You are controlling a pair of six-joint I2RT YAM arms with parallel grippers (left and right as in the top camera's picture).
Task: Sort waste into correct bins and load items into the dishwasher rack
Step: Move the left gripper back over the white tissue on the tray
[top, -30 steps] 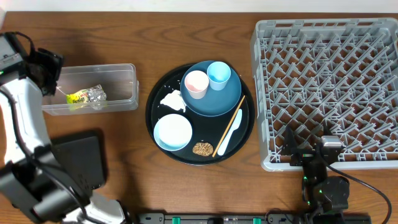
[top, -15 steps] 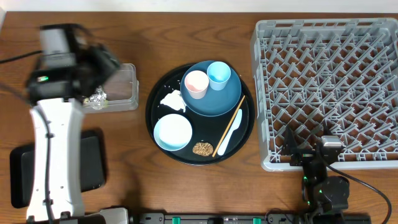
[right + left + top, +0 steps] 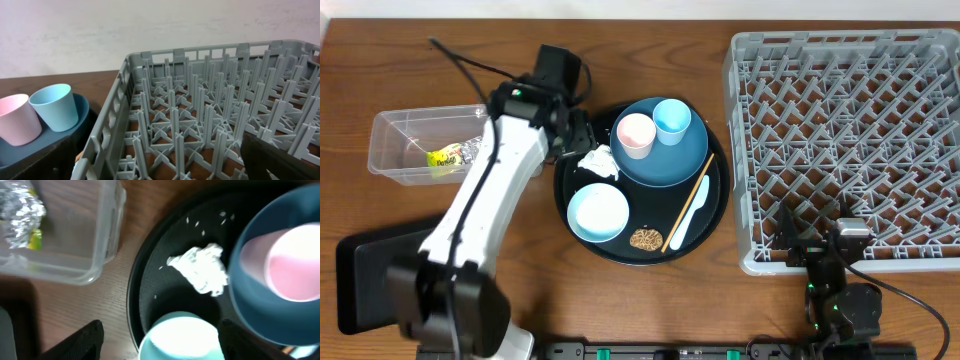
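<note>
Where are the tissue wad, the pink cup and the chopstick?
tissue wad [image 3: 200,269], left wrist view, middle of the crumple.
pink cup [image 3: 636,134], overhead view, inside its rim.
chopstick [image 3: 688,201], overhead view, middle of its length.

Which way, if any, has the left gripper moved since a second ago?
Yes, rightward: the left gripper went from the clear tub's far end to the round black tray's rim.

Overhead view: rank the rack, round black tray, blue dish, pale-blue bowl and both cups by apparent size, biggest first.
1. Dishwasher rack
2. Round black tray
3. Dark-blue dish
4. Pale-blue bowl
5. Pink cup and light-blue cup: they look about the same, so I won't rank them.
</note>
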